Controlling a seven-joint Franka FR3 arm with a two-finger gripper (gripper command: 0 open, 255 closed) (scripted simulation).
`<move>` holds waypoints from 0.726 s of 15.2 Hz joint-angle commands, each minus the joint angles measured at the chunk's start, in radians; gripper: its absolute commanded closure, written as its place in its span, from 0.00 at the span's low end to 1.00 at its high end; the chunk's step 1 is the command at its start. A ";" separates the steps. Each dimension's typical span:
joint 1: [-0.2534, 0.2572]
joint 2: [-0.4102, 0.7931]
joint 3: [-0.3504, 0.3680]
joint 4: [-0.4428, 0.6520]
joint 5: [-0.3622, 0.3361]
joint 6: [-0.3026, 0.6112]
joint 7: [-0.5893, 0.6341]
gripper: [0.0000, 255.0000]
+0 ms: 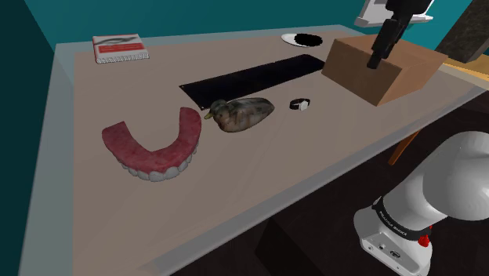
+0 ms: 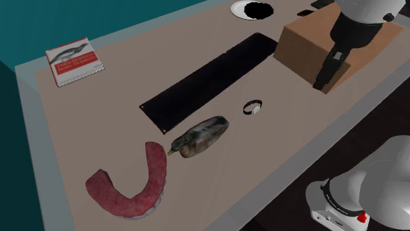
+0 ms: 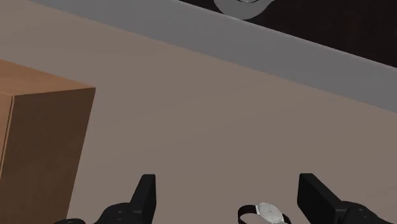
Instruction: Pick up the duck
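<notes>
One duck [image 1: 241, 114] lies well apart from the hand [image 1: 377, 60].

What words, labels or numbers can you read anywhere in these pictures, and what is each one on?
Nothing reads clearly.
Flat red and white box: lines of print on its top, too blurred to read.
Black band on the arm's base: small pale lettering, too small to read.
Watch: no readable numbers on its dial.
</notes>
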 commanded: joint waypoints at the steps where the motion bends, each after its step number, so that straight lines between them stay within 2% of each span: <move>1: 0.000 0.000 0.000 0.000 0.000 0.000 0.000 0.00; 11: 0.194 0.208 -0.024 -0.009 0.049 0.292 -0.317 0.00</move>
